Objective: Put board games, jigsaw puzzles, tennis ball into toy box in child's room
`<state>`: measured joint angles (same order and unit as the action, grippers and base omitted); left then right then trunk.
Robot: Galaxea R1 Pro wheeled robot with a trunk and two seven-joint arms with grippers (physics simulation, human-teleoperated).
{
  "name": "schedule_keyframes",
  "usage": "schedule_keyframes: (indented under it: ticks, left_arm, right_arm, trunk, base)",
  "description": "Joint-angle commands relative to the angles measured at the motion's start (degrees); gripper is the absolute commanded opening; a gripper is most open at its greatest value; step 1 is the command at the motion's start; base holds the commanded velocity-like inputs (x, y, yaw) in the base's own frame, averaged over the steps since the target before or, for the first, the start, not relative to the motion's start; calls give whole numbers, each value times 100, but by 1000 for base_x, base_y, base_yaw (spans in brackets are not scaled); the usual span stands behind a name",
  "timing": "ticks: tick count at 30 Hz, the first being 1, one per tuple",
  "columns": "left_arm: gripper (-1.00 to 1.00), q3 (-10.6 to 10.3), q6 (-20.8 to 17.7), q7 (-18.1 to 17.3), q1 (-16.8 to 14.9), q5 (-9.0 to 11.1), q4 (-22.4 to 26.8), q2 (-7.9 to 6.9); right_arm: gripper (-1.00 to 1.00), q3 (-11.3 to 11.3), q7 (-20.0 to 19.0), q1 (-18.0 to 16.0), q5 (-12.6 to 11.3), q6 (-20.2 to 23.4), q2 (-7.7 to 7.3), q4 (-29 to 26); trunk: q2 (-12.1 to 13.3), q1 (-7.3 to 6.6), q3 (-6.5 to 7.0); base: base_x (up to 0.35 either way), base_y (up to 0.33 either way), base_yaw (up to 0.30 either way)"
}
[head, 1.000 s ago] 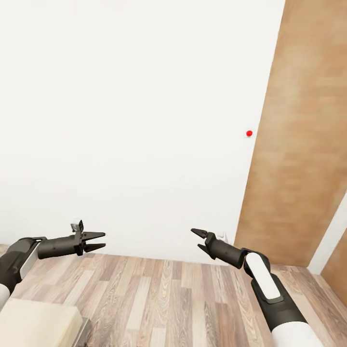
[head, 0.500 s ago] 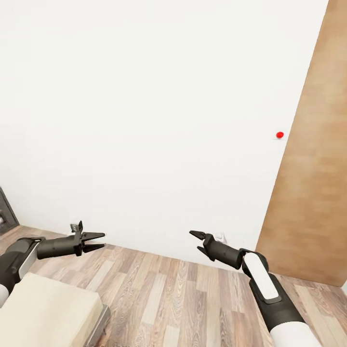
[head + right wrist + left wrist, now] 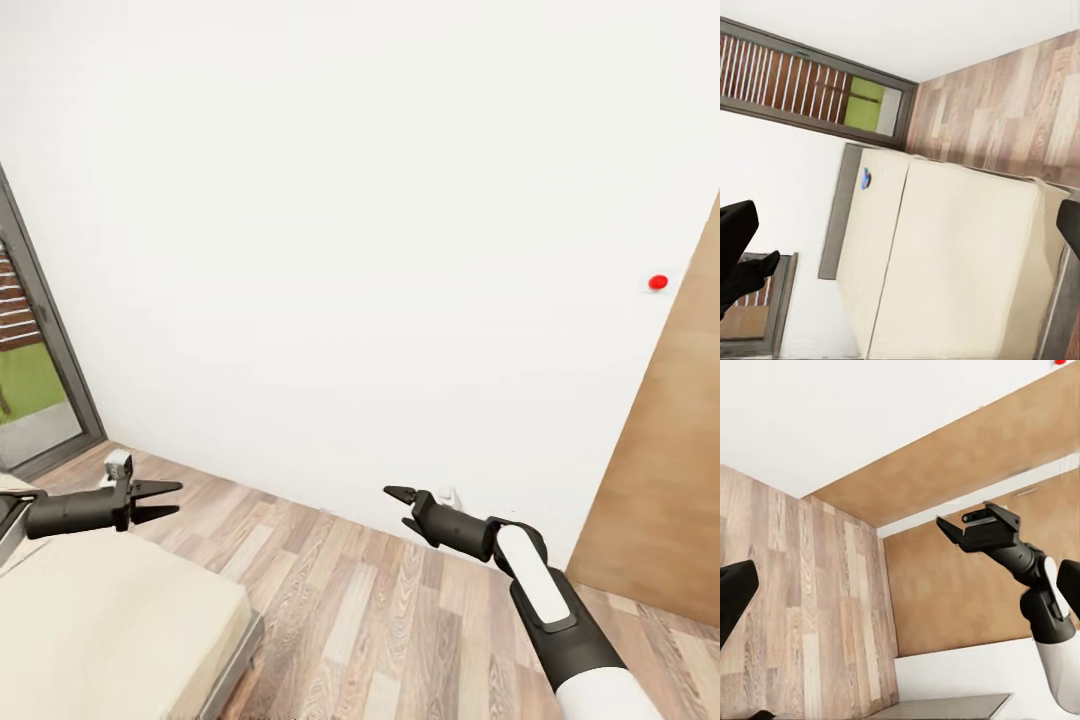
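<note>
White wall (image 3: 350, 220), wood-plank floor (image 3: 380, 620), beige bed (image 3: 110, 630) at lower left, left gripper (image 3: 165, 500) and right gripper (image 3: 398, 506) both spread apart, nothing held.

Open wood floor (image 3: 400, 620) lies between the two empty, spread hands, left hand (image 3: 160, 501) over the bed (image 3: 110, 620) corner and right hand (image 3: 398, 508) near the white wall (image 3: 350, 250), which blocks the way ahead.
</note>
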<state>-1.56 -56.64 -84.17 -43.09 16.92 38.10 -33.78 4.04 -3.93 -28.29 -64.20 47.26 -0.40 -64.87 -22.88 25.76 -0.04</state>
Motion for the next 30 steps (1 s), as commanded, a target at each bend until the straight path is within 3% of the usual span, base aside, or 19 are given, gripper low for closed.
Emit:
schedule_keyframes:
  ticks: [1, 7, 15, 24, 30]
  left_arm:
    - [100, -16, -58, -40, -2, 18, -4, -35]
    - [100, -20, -35, -583, 6, 7, -4, -152]
    - [100, -27, -19, -583, 11, 12, -4, -170]
    - [100, -40, -14, -583, 11, 16, 3, -158]
    - [100, -37, -14, -583, 11, 14, 4, -163]
  right_arm:
    - [100, 8, -44, -1, 41, 14, -4, -4]
    - [100, 24, -63, -1, 40, 23, -7, -30]
    - [100, 36, -85, -1, 40, 30, -12, -50]
    - [100, 302, -119, -1, 33, 30, -26, -78]
    - [100, 459, -125, -1, 29, 30, -21, -476]
  trunk:
    - [-4, 2, -7]
    - [-4, 2, -31]
    - [-4, 2, -64]
    - [-4, 2, -102]
    - [-4, 2, -131]
  base:
    - [0, 0, 283]
    - [0, 0, 282]
    - [0, 0, 282]
    - [0, 0, 281]
    - [0, 0, 272]
